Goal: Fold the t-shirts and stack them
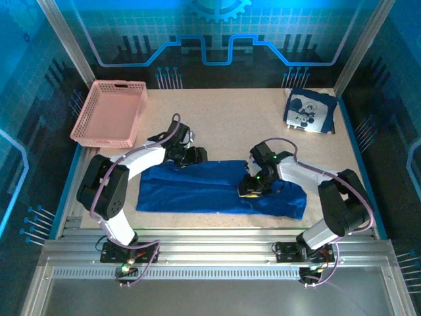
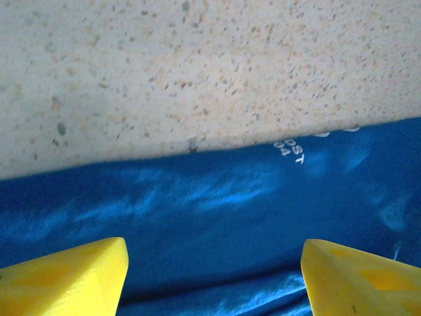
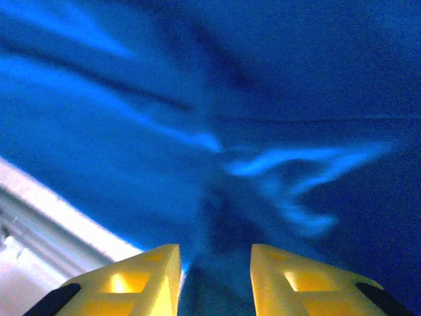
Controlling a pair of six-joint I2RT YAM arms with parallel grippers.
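Looks like mid-fold on the royal-blue cloth t-shirt stretched across the middle (cartoon-print blue t-shirt already folded far right): left gripper spread over its far edge, right gripper part-open above the cloth, not pinching, next needs firm grabs

Overhead; wrists close above t-shirt
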